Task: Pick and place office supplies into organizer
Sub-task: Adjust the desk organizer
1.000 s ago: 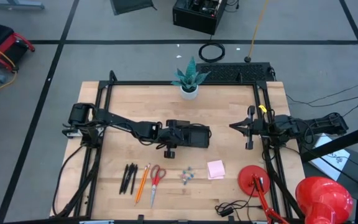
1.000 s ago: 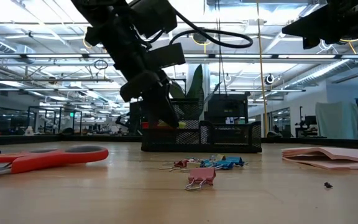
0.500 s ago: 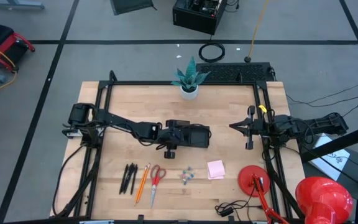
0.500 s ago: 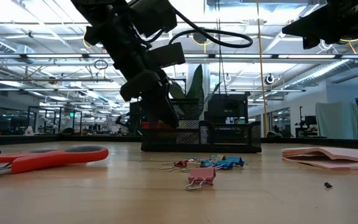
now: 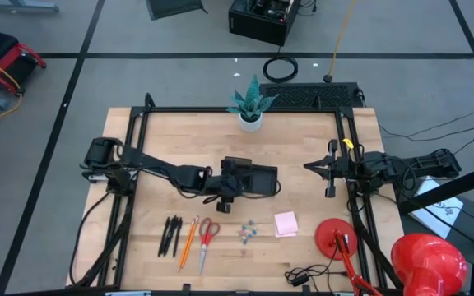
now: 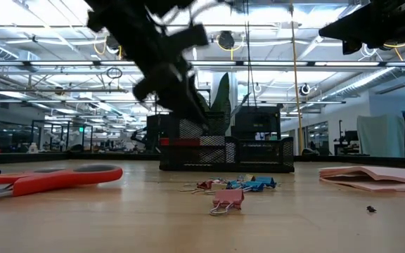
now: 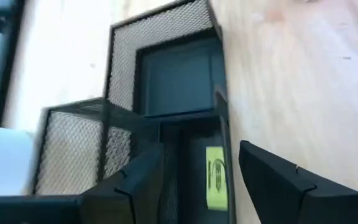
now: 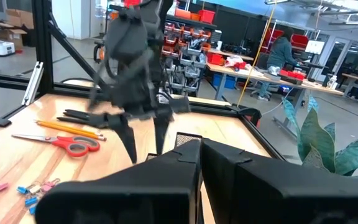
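Your left gripper [image 7: 197,180] hung just above the black mesh desk organizer [image 5: 255,180] at mid-table, fingers spread apart and holding nothing. Through the left wrist camera you looked down into the organizer's compartments; a small yellow piece [image 7: 215,177] lay on the floor of the one directly under the fingers. It carried dark markings, too small to read. No other brand or writing could be made out anywhere.

The rest of your supplies sat on the wooden table [image 5: 155,140] in a row near the front edge, well apart from the organizer:
- black pens [image 5: 169,235], side by side
- two orange pencils [image 5: 188,242], just beside the pens
- red-handled scissors [image 5: 206,241], next to the pencils, blades pointing toward the front edge
- cluster of small coloured binder clips [image 5: 248,232], loose
- pink square sticky-note pad [image 5: 285,224], lying flat

Your right gripper [image 5: 309,168] waited over the table's right side, raised off the surface, its fingers pressed together. A white pot with a green plant [image 5: 251,108] stood at the back edge; a red round lamp [image 5: 429,260] sat off the front right corner.
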### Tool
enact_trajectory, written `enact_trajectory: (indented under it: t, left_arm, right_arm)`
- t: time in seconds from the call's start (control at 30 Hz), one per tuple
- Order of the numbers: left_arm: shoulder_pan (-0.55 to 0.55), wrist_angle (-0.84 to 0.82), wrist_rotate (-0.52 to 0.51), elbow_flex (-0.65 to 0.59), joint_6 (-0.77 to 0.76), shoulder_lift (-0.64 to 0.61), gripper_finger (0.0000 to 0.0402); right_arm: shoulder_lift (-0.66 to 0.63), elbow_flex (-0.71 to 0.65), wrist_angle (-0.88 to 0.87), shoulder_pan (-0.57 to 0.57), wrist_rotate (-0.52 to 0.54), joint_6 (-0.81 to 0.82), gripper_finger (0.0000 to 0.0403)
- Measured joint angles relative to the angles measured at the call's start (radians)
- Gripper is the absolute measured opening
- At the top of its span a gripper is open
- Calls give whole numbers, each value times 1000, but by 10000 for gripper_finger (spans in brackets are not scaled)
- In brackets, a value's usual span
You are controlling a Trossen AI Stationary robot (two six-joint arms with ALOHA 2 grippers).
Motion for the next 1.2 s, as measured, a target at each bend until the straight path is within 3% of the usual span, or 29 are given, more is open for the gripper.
enact_trajectory:
  t: [0.13, 0.37, 0.47, 0.57, 0.67, 0.87, 1.07, 1.2]
  left_arm:
    - [-41, -2, -73, 7, 25, -57, 198]
    - [-73, -181, -457, 9, -37, -123, 133]
    - [-37, -227, -511, -4, -103, -138, 90]
    - [26, -221, -460, -44, -138, -158, 42]
    - [92, -93, -401, -105, -132, -164, 7]
    - [192, 116, -272, -263, -80, -231, 10]
    - [302, 363, -1, -410, -70, -283, 10]
    - [353, 439, 36, -443, -63, -288, 5]
  right_arm:
    - [10, 0, 11, 0, 0, 0, 9]
    - [39, -1, 23, 0, -2, 14, 9]
    - [47, 0, 24, 0, -3, 14, 9]
    - [55, 0, 29, 0, -3, 14, 9]
    - [56, 0, 29, 0, -3, 14, 9]
    - [59, 0, 29, 0, -3, 14, 9]
    - [64, 0, 32, 0, -3, 14, 9]
    - [74, 0, 38, 0, 0, 13, 9]
